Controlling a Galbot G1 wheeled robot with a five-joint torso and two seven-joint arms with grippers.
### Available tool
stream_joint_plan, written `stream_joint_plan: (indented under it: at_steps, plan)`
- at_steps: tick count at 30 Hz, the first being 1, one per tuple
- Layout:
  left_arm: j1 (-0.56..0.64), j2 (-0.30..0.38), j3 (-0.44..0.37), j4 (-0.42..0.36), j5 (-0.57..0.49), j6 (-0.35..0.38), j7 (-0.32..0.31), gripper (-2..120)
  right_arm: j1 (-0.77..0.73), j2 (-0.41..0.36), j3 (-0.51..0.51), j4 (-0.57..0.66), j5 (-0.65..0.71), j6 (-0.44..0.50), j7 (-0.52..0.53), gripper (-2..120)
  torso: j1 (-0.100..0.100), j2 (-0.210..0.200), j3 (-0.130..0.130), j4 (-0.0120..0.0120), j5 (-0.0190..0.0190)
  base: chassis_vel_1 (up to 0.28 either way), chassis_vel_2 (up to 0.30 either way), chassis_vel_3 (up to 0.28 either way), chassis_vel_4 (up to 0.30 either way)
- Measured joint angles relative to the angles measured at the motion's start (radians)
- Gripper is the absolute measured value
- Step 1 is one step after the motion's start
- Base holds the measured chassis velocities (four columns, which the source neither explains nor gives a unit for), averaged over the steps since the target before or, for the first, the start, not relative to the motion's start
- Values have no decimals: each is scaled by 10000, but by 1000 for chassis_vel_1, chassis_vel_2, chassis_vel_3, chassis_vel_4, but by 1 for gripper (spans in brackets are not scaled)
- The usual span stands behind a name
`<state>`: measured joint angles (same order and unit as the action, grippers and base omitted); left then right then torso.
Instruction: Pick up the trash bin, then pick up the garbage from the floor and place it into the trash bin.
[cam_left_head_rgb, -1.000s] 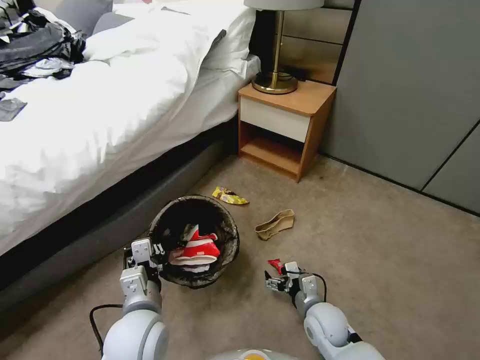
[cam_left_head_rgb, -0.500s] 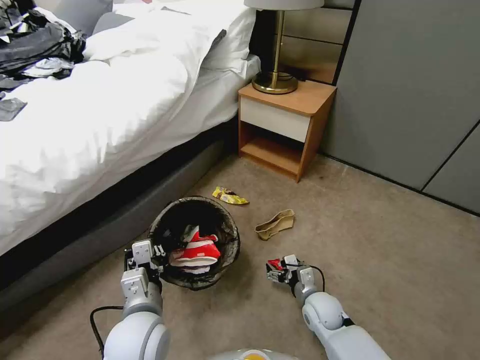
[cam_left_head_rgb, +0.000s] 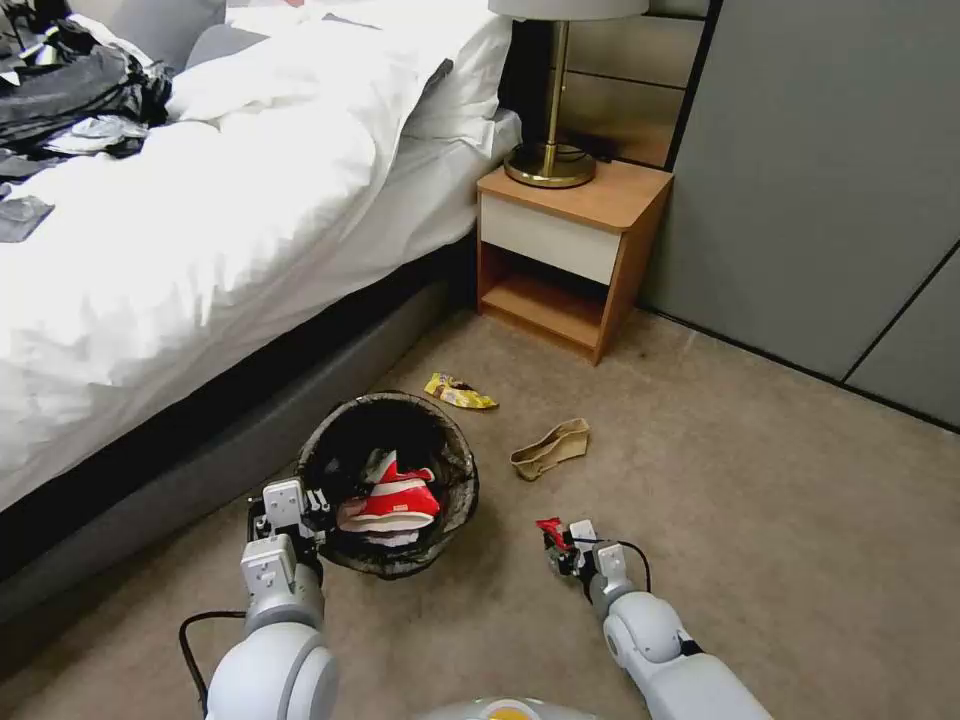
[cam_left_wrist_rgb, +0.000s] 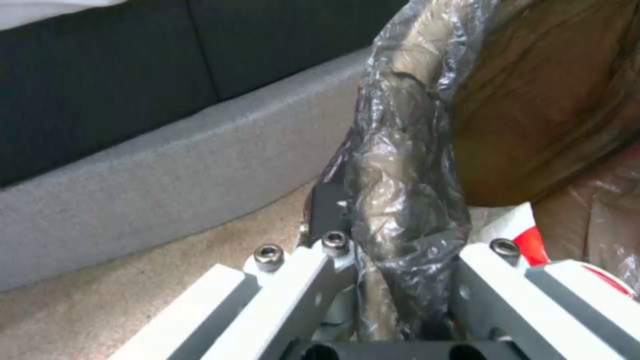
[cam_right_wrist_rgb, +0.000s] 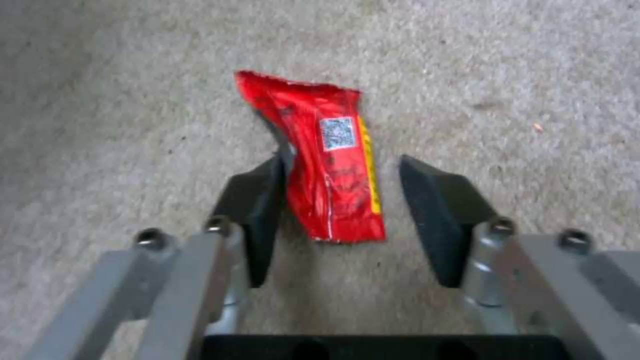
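Down on the carpet (cam_left_head_rgb: 760, 520) beside the bed (cam_left_head_rgb: 200, 230), the left tool (cam_left_head_rgb: 290, 510) is clamped on the rim of the trash bin (cam_left_head_rgb: 440, 440), the dark bag liner pinched between its fingers (cam_left_wrist_rgb: 293, 280) in the left wrist view. The bin is held just beside the grey bed base, and red-and-white crushed cups (cam_left_head_rgb: 395, 500) lie inside it. To its right, low over the carpet, the right tool (cam_left_head_rgb: 557, 545) is closing, partly open, around a small red wrapper (cam_right_wrist_rgb: 327, 160); one dark pad (cam_right_wrist_rgb: 257, 210) is touching the wrapper's edge, the other is apart from it, so nothing is gripped. The wrapper lies flat on the carpet. Farther off toward the nightstand (cam_left_head_rgb: 570, 250), a yellow snack wrapper (cam_left_head_rgb: 458, 392) lies near the bin's far rim, and a tan paper piece (cam_left_head_rgb: 550, 447) lies on the carpet between the yellow wrapper and the right tool.
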<state>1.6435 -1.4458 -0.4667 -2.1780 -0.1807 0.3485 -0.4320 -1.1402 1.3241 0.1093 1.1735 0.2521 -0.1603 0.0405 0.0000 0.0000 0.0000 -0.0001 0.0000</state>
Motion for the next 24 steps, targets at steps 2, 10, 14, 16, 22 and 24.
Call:
stream_joint_plan:
  at_steps: [2, 10, 14, 16, 22, 24]
  plan:
    - [-13, 5, -2, 4, -18, 7, -5, 0, 101, 40, 16, -265, -32, 167, -65, 34, 0, 1, -1, 0, -2, 0, 0, 0, 0]
    - [-4, 19, -20, 43, -32, 16, -16, 0, 430, 106, 40, -926, -80, 552, -303, 4, -1, 1, -2, 2, -2, 0, 0, 0, 0]
    - [-2, -5, 5, 50, -20, 21, -16, 0, 559, 133, 37, -1125, -113, 700, -399, 0, -1, 2, -1, -1, -2, 0, 0, 0, 0]
    - [9, -8, 5, 50, -17, 22, -16, 0, 596, 136, 36, -1161, -128, 751, -412, 0, -1, 2, -1, 0, 1, 0, 0, 0, 0]
    - [-18, 16, -18, 50, -27, 33, -14, 0, 500, 134, 88, -994, -242, 912, -337, 0, 0, 0, 2, 6, 8, 0, 0, 0, 0]
    - [-27, 24, -20, 50, -28, 34, -15, 0, 431, 134, 120, -880, -257, 974, -271, 0, 1, -1, 2, 6, 10, 0, 0, 0, 0]
